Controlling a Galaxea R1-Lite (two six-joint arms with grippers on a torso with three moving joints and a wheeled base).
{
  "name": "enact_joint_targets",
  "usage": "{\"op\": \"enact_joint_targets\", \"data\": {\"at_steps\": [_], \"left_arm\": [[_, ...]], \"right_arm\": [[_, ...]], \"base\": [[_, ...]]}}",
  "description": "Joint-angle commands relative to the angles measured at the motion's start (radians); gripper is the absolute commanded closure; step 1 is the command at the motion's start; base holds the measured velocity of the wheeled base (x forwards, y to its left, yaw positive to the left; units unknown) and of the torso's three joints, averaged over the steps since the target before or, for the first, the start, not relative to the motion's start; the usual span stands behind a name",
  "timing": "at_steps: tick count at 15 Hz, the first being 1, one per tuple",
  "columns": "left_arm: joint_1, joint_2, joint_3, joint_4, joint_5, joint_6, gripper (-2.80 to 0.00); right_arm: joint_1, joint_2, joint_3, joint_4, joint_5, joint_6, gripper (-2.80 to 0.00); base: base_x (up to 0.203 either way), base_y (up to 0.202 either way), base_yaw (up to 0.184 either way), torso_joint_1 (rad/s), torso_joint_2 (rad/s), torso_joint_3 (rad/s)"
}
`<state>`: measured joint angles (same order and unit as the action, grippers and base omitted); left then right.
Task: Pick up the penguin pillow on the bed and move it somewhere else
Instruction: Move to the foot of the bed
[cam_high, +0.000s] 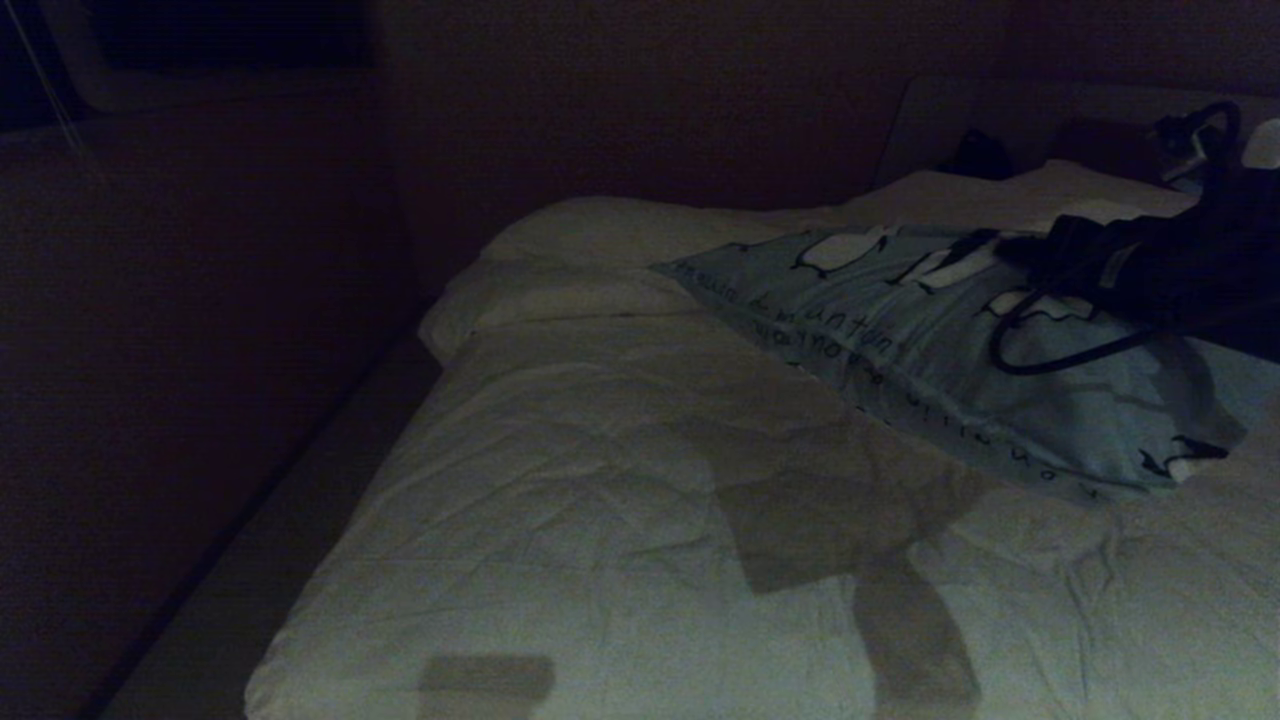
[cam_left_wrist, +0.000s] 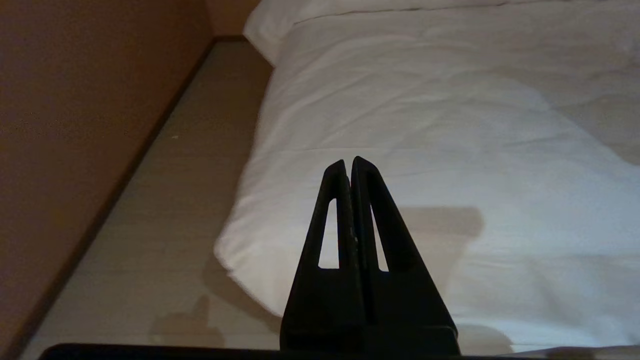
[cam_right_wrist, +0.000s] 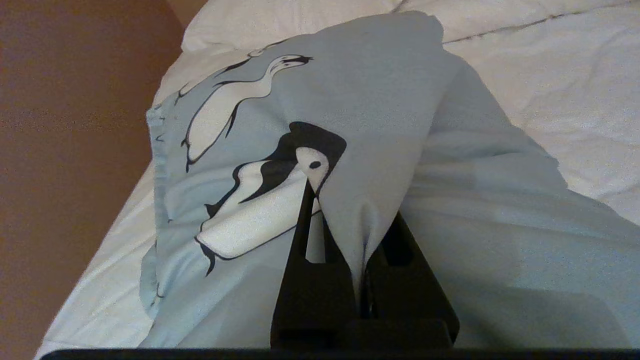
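Right wrist view: right end effector (cam_right_wrist: 362, 225) clenched on penguin pillow (cam_right_wrist: 350, 100), fingertips hidden by fabric.

Head view v. dim, grainy; wrist views brighter w/ soft shadows.

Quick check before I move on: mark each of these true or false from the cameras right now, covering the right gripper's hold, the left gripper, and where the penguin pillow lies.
1. The right gripper is shut on a fold of the penguin pillow. True.
2. The left gripper is holding a white pillow. False: it is shut on nothing, out over the bed edge.
3. The penguin pillow lies on the floor beside the bed. False: it is on the white duvet.
4. The penguin pillow carries dark lettering along one edge. True.
5. Both arms are on the penguin pillow. False: only the right one is.
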<state>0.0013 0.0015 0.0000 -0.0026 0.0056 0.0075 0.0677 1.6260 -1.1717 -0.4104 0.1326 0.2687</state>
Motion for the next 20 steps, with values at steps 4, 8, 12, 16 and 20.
{"op": "enact_joint_targets", "data": {"at_steps": [4, 8, 12, 16, 20], "left_arm": [[0.0, 0.0, 0.0, 0.0, 0.001, 0.0, 0.0], [0.0, 0.0, 0.0, 0.0, 0.001, 0.0, 0.0], [0.0, 0.0, 0.0, 0.0, 0.001, 0.0, 0.0], [0.0, 0.0, 0.0, 0.0, 0.001, -0.002, 0.0], [0.0, 0.0, 0.0, 0.001, -0.001, -0.006, 0.0]], "right_arm": [[0.0, -0.003, 0.001, -0.002, 0.001, 0.001, 0.0], [0.003, -0.005, 0.003, -0.002, 0.002, 0.001, 0.0], [0.003, -0.008, 0.003, -0.002, 0.002, 0.001, 0.0], [0.016, -0.008, 0.004, -0.002, 0.001, 0.003, 0.0], [0.087, -0.004, 0.019, -0.001, -0.016, 0.001, 0.0]], "base": [[0.0, 0.195, -0.002, 0.002, 0.0, 0.0], [0.0, 0.196, 0.001, 0.005, 0.0, 0.0], [0.0, 0.197, -0.001, 0.001, 0.01, 0.004], [0.0, 0.1, 0.001, 0.002, 0.0, 0.002], [0.0, 0.0, 0.0, 0.0, 0.0, 0.0]]}}
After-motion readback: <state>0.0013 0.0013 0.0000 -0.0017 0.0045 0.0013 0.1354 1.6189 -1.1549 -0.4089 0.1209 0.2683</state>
